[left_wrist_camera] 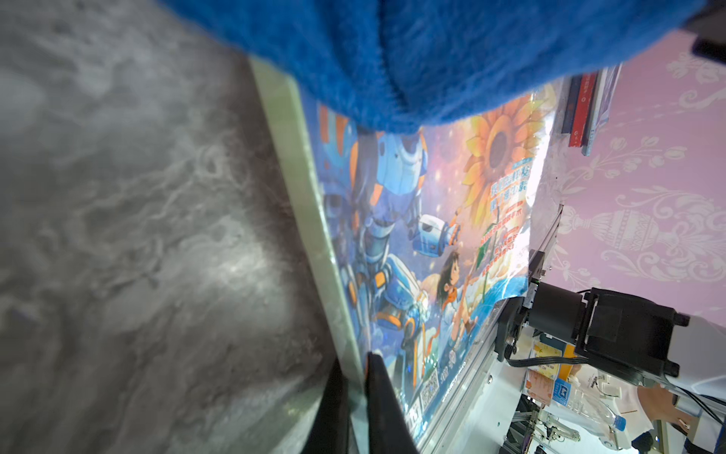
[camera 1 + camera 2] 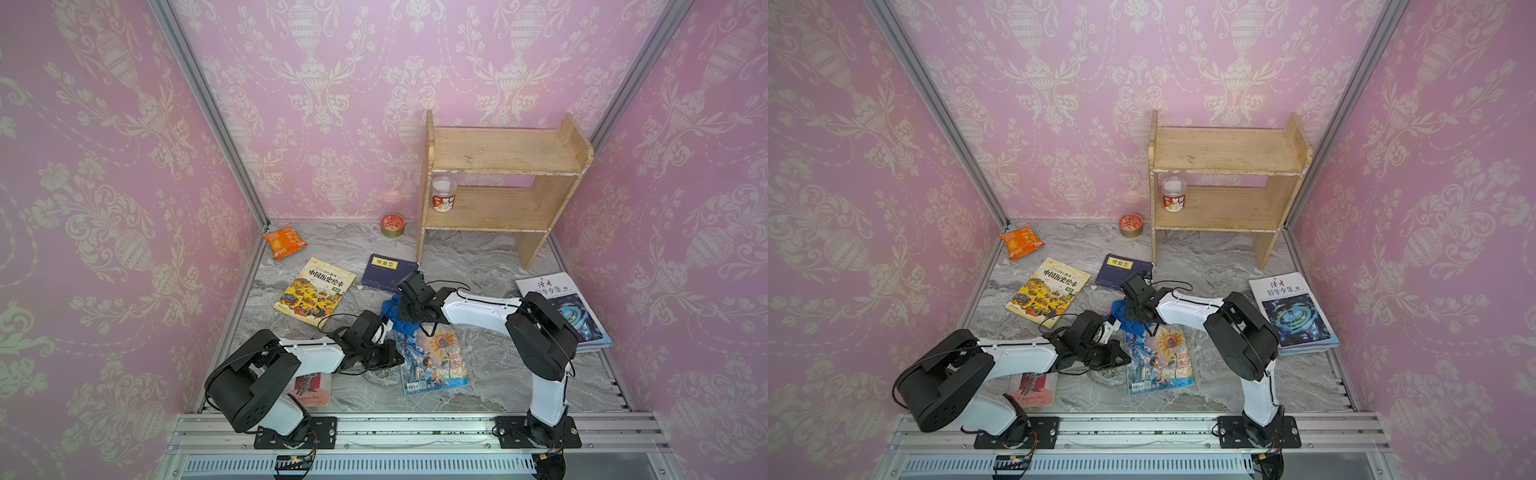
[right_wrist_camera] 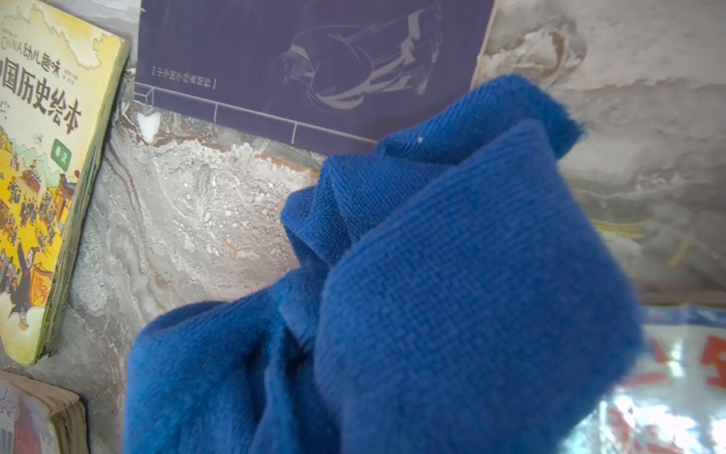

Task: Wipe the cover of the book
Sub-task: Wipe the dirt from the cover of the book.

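Pink walls [image 2: 332, 104] | marble tabletop [image 2: 498, 374] | left fingers [image 1: 383, 408] pinch book [image 2: 436, 361] | right fingers [image 2: 403, 311] clench cloth [image 3: 451, 295]

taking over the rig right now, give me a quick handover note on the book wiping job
Left hand: shut on the side edge of the glossy sunflower-and-robot picture book, which lies on the grey marble tabletop.
Right hand: shut on the bunched blue terry cloth, which sits at the book's far end.
Done: cloth is in hand and the book is pinned. How much of the cover is already wiped cannot be told.
Left: probably sweep the cloth across the uncovered near part of the cover, then release both.
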